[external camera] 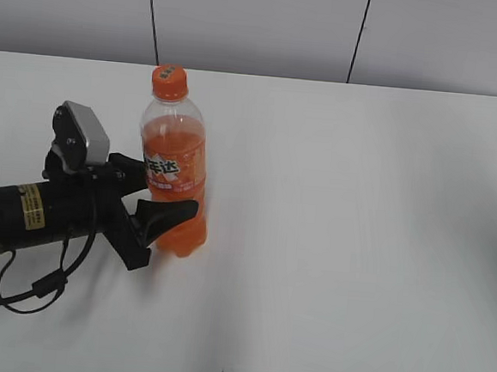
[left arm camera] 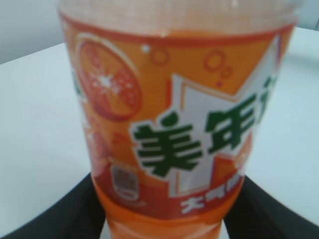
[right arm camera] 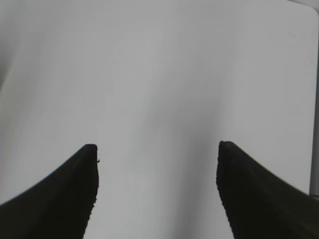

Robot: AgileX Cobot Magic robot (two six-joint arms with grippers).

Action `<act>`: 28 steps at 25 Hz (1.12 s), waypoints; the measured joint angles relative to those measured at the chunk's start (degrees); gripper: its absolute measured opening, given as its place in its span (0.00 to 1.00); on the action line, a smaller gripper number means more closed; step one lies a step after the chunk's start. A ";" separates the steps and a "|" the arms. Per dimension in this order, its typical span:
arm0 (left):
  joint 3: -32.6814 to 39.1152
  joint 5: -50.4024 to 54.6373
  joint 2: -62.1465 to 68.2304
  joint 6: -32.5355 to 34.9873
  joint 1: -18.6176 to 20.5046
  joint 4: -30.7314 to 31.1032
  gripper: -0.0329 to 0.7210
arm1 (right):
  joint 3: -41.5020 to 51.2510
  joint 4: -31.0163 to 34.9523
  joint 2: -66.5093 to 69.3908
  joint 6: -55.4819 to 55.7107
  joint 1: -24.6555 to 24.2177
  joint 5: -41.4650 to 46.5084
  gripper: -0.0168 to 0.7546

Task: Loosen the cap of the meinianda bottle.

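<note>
Meinianda bottle (external camera: 173, 176) stands upright, orange cap (external camera: 169, 82) on.

The meinianda bottle (external camera: 174, 167) is clear, glossy plastic, its printed label (left arm camera: 174, 124) smooth and slightly shiny (orange with green characters). The cap (external camera: 169, 82) is orange plastic. The left gripper (external camera: 155, 198) looks matt black plastic. The table (external camera: 356, 246) is smooth, matt white.

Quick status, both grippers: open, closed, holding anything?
Left gripper: closed on the meinianda bottle, fingers on either side of its lower body.
Right gripper: open, nothing between its fingers, only bare table below.
</note>
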 joint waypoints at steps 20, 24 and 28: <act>0.00 -0.45 0.00 -0.31 0.00 3.15 0.60 | -17.20 8.61 23.95 3.48 11.08 0.01 0.70; 0.00 -0.34 0.00 -0.31 0.00 3.26 0.60 | -17.55 11.80 25.15 3.70 13.25 0.01 0.70; -0.06 -0.30 0.00 -0.31 0.00 3.37 0.60 | -17.60 11.96 25.23 3.79 18.09 0.01 0.70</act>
